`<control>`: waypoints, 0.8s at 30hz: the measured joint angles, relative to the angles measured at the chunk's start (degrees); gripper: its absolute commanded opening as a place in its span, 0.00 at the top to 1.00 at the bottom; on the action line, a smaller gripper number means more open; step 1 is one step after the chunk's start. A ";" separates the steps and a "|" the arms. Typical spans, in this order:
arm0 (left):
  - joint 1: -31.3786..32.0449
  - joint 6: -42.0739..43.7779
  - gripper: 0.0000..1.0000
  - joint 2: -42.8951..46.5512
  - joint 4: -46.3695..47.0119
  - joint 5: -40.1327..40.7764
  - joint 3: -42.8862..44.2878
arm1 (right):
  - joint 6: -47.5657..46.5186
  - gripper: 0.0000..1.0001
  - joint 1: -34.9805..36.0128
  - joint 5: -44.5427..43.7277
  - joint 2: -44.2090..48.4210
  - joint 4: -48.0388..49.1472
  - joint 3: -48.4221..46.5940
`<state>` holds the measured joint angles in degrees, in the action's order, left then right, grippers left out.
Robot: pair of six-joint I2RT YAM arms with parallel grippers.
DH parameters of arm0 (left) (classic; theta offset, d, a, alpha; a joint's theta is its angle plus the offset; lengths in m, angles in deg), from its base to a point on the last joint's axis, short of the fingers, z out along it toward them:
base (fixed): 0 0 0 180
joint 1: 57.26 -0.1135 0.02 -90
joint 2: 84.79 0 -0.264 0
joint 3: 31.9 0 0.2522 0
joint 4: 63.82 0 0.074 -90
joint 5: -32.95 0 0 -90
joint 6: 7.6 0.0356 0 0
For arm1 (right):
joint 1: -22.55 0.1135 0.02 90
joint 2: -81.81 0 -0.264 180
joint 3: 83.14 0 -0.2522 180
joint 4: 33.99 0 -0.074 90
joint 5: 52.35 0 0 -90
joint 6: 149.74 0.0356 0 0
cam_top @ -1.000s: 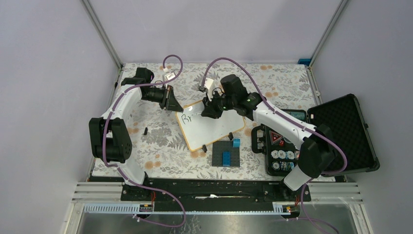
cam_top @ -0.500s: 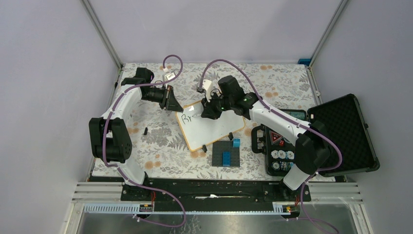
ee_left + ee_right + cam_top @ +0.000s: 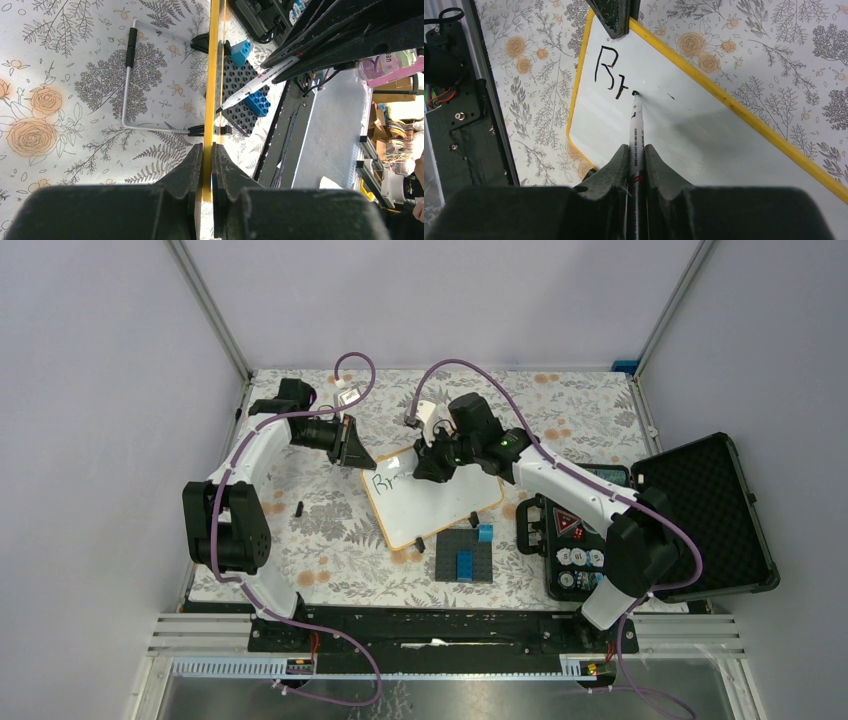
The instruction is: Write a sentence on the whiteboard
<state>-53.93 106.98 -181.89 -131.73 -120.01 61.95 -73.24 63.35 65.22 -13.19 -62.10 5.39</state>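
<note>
Whiteboard (image 3: 724, 150) partly out of frame

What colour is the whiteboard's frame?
The whiteboard frame is yellow-orange; the right wrist view shows it best.

The right arm's elbow (image 3: 640, 552) has been drawn a little to the left and toward the far side of the desk (image 3: 320, 530). The purple cable (image 3: 692, 562) looped past it has been carried along. The right hand (image 3: 636, 152), clamped on the marker (image 3: 636, 120), has been shifted slightly to the left over the whiteboard (image 3: 445, 510), toward the letters (image 3: 608, 75) written there. Nearly all of this shift was made in the first half of the second, and hardly any further displacement is seen since. Whether a stroke has been added cannot be told from above.
</note>
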 measured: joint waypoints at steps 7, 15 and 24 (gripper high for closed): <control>0.00 0.02 1.00 0.00 0.20 0.17 0.00 | 0.00 1.00 -0.79 0.24 0.02 0.02 0.00; 0.00 0.02 1.00 0.00 0.17 0.22 0.00 | 0.00 1.00 -0.76 0.59 0.02 0.04 0.24; 0.00 0.02 1.00 0.00 0.17 0.24 0.00 | -0.22 1.00 -0.39 1.05 0.02 -0.02 1.16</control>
<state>-53.93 107.00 -181.89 -131.56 -119.77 61.95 -73.45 62.96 66.27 -13.17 -62.12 6.55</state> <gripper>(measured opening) 0.087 0.198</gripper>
